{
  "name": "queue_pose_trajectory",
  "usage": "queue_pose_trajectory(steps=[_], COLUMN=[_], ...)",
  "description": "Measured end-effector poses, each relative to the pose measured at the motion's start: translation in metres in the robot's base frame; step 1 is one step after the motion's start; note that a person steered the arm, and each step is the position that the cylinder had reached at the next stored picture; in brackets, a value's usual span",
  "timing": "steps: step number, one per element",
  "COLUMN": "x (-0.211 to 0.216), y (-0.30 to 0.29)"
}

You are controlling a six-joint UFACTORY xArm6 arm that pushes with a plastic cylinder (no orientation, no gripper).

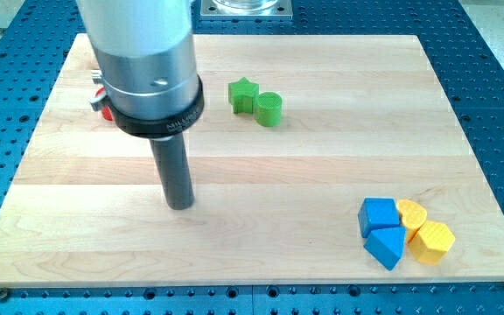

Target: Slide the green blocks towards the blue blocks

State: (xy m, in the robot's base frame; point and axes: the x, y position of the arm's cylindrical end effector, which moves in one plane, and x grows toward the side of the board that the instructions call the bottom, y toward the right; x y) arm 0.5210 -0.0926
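A green star block (242, 94) and a green cylinder block (269, 108) touch each other near the view's top centre of the wooden board (322, 166). A blue cube (379, 215) and a blue triangular block (387, 246) sit together at the view's bottom right. My tip (180, 205) rests on the board, left of and below the green blocks, far left of the blue blocks, touching none.
Two yellow blocks (412, 213) (433, 241) lie against the blue blocks' right side. A red block (105, 96) is mostly hidden behind the arm's grey body (143, 52) at the view's top left. A blue perforated table (497, 105) surrounds the board.
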Motion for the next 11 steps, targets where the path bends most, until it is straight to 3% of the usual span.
queue_pose_trajectory(steps=[2, 3, 4, 5, 6, 7, 8, 9, 10, 11], x=[-0.117, -0.158, -0.197, -0.207, -0.107, -0.119, -0.035, -0.006, -0.046, -0.060], y=[0.142, 0.166, 0.153, 0.112, 0.117, 0.180, 0.227, 0.174, 0.129, 0.171])
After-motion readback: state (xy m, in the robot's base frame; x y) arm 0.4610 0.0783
